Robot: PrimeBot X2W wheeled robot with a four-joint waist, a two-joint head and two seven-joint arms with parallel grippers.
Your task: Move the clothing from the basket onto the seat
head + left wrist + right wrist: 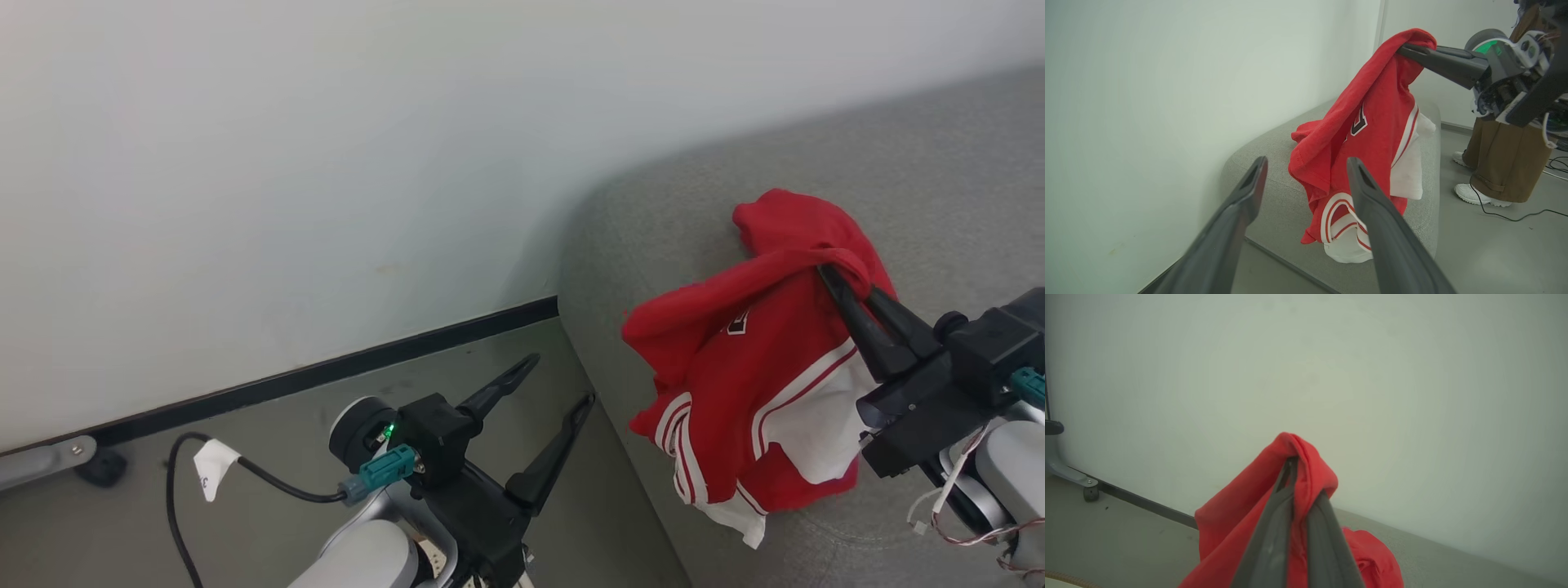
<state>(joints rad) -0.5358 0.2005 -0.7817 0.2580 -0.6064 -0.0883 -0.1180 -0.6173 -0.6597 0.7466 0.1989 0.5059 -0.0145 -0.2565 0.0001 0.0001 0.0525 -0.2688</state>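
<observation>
My right gripper [831,273] is clamped on a fold of the red clothing [759,359], holding it up; the white-trimmed lower end hangs down onto the grey seat [939,155]; my left gripper [562,380] has its fingers spread wide and empty, beside the seat's corner, above the floor [269,425].

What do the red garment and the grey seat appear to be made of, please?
Garment: soft matte cloth, probably a light knit, since it hangs in limp folds. Seat: matte woven upholstery fabric, showing a grainy weave and a stitched seam.
</observation>
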